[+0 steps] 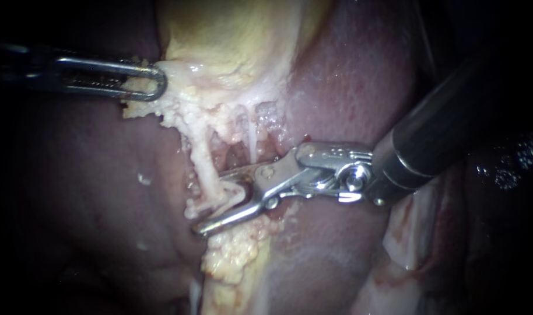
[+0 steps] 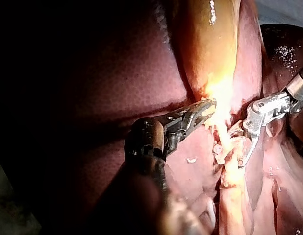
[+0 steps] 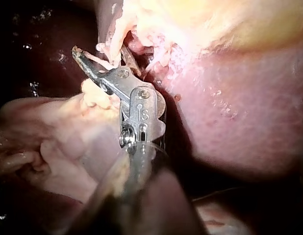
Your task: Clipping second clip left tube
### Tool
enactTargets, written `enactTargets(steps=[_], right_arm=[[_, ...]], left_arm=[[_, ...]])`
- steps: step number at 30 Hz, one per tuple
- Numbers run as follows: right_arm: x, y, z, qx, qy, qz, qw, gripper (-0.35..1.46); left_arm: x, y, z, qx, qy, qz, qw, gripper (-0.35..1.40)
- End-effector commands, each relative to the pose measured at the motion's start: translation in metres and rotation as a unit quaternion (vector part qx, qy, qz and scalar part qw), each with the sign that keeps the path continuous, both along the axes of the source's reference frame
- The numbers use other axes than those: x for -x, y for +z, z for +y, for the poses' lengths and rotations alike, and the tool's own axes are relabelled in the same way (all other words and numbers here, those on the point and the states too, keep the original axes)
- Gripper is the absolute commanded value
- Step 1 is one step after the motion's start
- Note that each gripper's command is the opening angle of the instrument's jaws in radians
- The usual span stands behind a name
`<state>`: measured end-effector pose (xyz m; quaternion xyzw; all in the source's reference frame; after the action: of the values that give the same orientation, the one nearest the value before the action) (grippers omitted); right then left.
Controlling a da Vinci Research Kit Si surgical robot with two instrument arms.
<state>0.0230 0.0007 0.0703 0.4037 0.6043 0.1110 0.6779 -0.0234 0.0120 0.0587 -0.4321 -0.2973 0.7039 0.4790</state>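
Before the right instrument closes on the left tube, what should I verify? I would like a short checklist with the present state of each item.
1. Left instrument grips the pale tissue, which is stretched: ok.
2. Left tube lies inside the open right instrument: ok.
3. The right instrument's lower tip reaches past the tube: ok. Its upper tip: cannot tell.
4. A clip is loaded in the right instrument: cannot tell.
5. Another clip is already on the left tube: cannot tell.
6. The thin strand beside the tube lies outside the bite: ok, as far as the endoscope view shows.
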Motion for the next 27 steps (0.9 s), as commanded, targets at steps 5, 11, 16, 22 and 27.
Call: enactTargets(steps=[5,11,16,22,27], right_arm=[[-0.0004,-0.0018,-0.0013,-0.002,-0.005,0.008,1.0,0.46],[-0.0005,-0.0035,-0.0027,-0.002,-0.018,0.016,0.9997,0.44],[-0.0005,-0.0042,-0.0031,-0.002,-0.022,0.018,0.9996,0.38],[-0.0001,-0.0045,-0.0032,-0.002,-0.023,0.019,0.9995,0.13],[0.0001,-0.0048,-0.0035,-0.008,-0.025,0.018,0.9995,-0.13]], left_arm=[[0.0,0.0,0.0,0.0,0.0,0.0,1.0,-0.35],[-0.0001,0.0,0.0,0.0,0.0,0.0,1.0,-0.35],[-0.0001,0.0,0.0,0.0,0.0,0.0,1.0,-0.35],[-0.0001,0.0,0.0,0.0,0.0,0.0,1.0,-0.35],[-0.0001,0.0,0.0,0.0,0.0,0.0,1.0,-0.35]])
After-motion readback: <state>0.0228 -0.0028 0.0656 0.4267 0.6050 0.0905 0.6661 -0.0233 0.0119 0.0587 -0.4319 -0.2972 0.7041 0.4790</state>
